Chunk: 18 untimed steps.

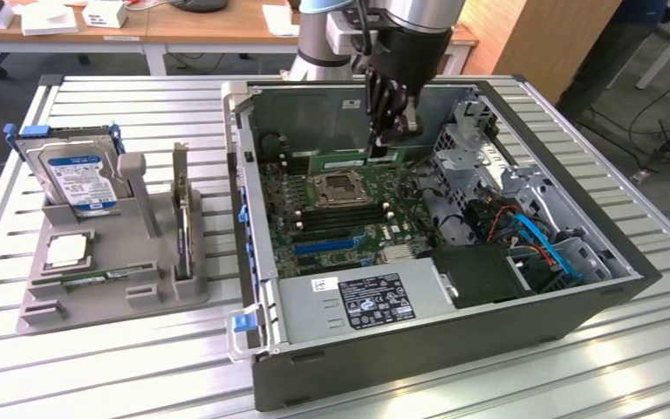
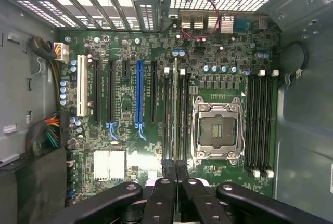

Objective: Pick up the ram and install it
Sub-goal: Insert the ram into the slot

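Observation:
My gripper (image 1: 379, 144) reaches down into the open computer case (image 1: 614, 288) over the green motherboard (image 1: 347, 218). It is shut on the ram (image 1: 365, 162), a thin green stick held by its upper edge. In the wrist view the ram (image 2: 176, 109) shows edge-on between the fingertips of the gripper (image 2: 176, 168). It lines up with the black memory slots (image 2: 182, 115) beside the CPU socket (image 2: 217, 130). It does not touch a slot yet. A second, similar ram stick (image 1: 108, 278) lies in the grey holder (image 1: 114, 301) on the exterior view's left.
The grey holder also carries a silver hard drive with a blue label (image 1: 73, 175), a square chip (image 1: 67, 251) and an upright card (image 1: 181, 209). Inside the case are a power supply (image 1: 365, 301), drive cages (image 1: 481, 157) and blue cables (image 1: 544, 240). More memory slots (image 2: 260, 120) lie on the socket's other side.

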{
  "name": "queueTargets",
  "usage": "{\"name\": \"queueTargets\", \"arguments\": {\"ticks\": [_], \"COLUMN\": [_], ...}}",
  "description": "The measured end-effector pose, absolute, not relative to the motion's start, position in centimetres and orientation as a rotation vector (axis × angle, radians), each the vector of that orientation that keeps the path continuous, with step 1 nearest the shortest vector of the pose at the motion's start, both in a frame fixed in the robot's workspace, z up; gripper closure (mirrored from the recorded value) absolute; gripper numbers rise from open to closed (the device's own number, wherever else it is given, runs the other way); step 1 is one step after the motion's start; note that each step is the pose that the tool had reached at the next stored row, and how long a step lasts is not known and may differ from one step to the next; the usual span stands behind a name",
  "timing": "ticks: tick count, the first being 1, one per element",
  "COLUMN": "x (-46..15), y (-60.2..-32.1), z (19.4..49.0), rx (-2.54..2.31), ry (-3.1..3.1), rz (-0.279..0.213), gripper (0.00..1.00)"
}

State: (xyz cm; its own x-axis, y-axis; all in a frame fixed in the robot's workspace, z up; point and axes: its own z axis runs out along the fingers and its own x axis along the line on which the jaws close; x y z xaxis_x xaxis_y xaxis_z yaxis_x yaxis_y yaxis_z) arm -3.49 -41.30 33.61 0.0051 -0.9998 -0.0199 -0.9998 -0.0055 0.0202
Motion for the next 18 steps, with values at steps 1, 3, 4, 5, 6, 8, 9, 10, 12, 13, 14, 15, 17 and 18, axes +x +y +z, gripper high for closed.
{"name": "queueTargets", "arguments": {"ticks": [1, 3, 4, 5, 6, 8, 9, 10, 12, 13, 14, 15, 17, 18], "x": [-3.5, -3.5, -3.5, -3.5, -3.5, -3.5, -3.5, -3.5, -3.5, -3.5, -3.5, -3.5, -3.5, -3.5], "y": [-41.3, -41.3, -41.3, -41.3, -41.3, -41.3, -41.3, -41.3, -41.3, -41.3, -41.3, -41.3, -41.3, -41.3], "z": [33.5, 33.3, 33.2, 33.1, 33.0, 32.8, 32.7, 32.6, 32.4, 32.3, 32.2, 32.1, 31.9, 31.9], "rx": [2.227, 2.226, 2.225, 2.225, 2.224, 2.223, 2.222, 2.221, 2.220, 2.219, 2.218, 2.217, 2.215, 2.214], "ry": [-2.215, -2.216, -2.217, -2.217, -2.218, -2.219, -2.220, -2.221, -2.222, -2.223, -2.224, -2.225, -2.227, -2.228], "rz": [-0.045, -0.045, -0.044, -0.044, -0.044, -0.044, -0.044, -0.044, -0.044, -0.044, -0.044, -0.044, -0.044, -0.044], "gripper": [0.89, 0.89, 0.89, 0.89, 0.89, 0.89, 0.89, 0.89, 0.89, 0.89, 0.89, 0.89, 0.89, 0.89]}}
